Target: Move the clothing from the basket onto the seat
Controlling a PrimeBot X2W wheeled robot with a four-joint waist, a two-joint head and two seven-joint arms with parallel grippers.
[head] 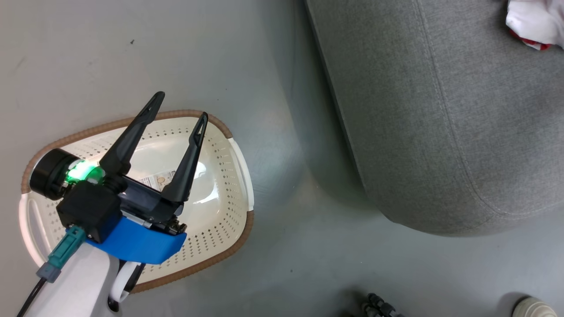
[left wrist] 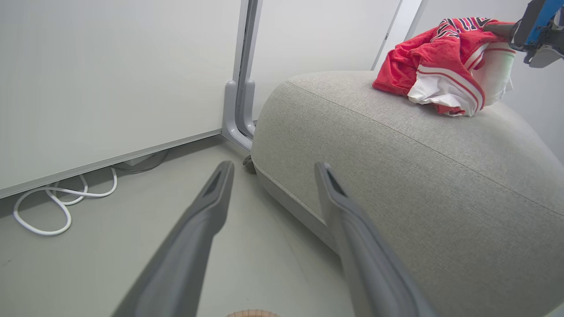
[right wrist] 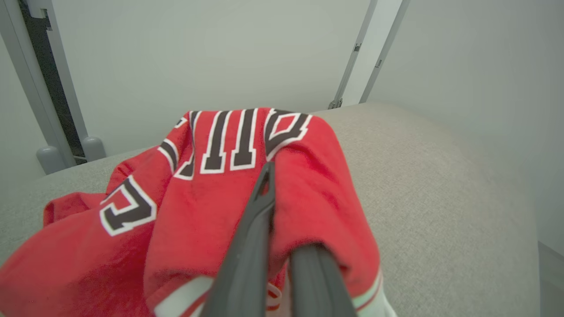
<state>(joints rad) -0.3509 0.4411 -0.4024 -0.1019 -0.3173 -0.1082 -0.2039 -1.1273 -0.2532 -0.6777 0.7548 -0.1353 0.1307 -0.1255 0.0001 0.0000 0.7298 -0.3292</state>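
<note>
Basket on the grey floor, nearest. Left gripper poised over it, fingers spread wide, holding nothing. Beyond the basket and apart from it, the seat. Clothing bunched on the seat's top toward its far end: red fabric, white panel, striped trim, dark white-edged letters. Right gripper clamped on a red fold, one finger over the cloth, the other under it. Pale wall panels behind.
</note>
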